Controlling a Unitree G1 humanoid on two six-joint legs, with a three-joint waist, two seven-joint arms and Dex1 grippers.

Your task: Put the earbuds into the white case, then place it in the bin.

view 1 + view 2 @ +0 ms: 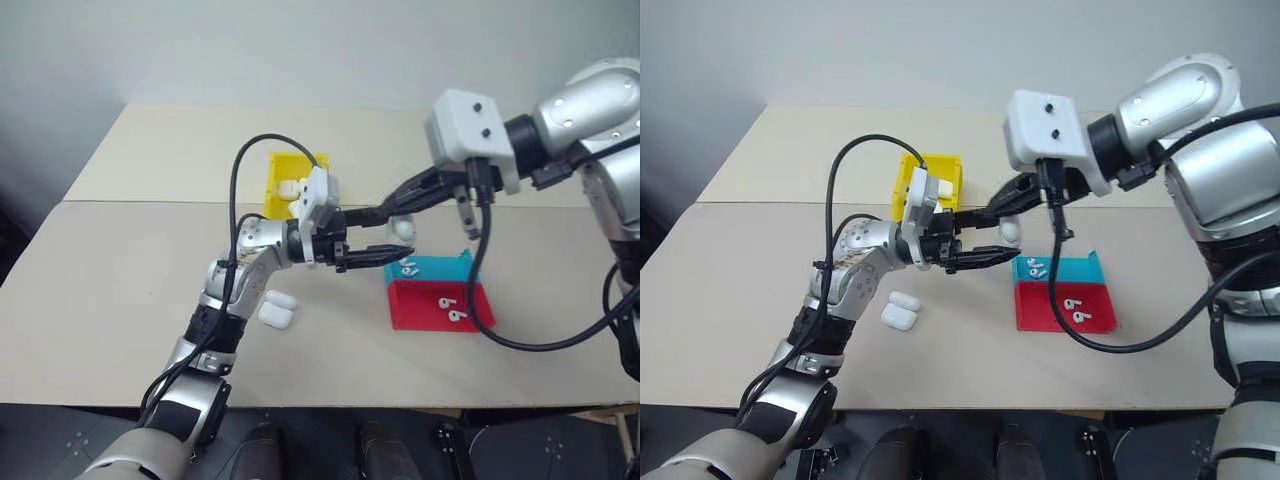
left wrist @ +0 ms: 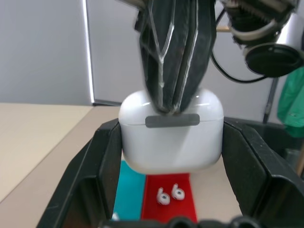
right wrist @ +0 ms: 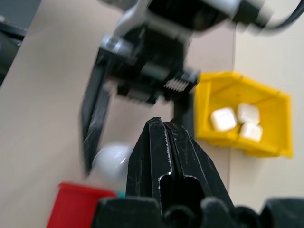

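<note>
I've got the white case (image 2: 171, 137) gripped between my left gripper (image 1: 372, 252) jaws, held up over the tabletop (image 1: 120, 300) beside the blue tray (image 1: 440, 268). My right gripper (image 2: 173, 107), jaws closed, presses its tip on the lid, likely to work it. Earbuds (image 1: 455, 310) wait in the red tray (image 1: 420, 308); the yellow bin (image 1: 285, 170) sits behind
</note>
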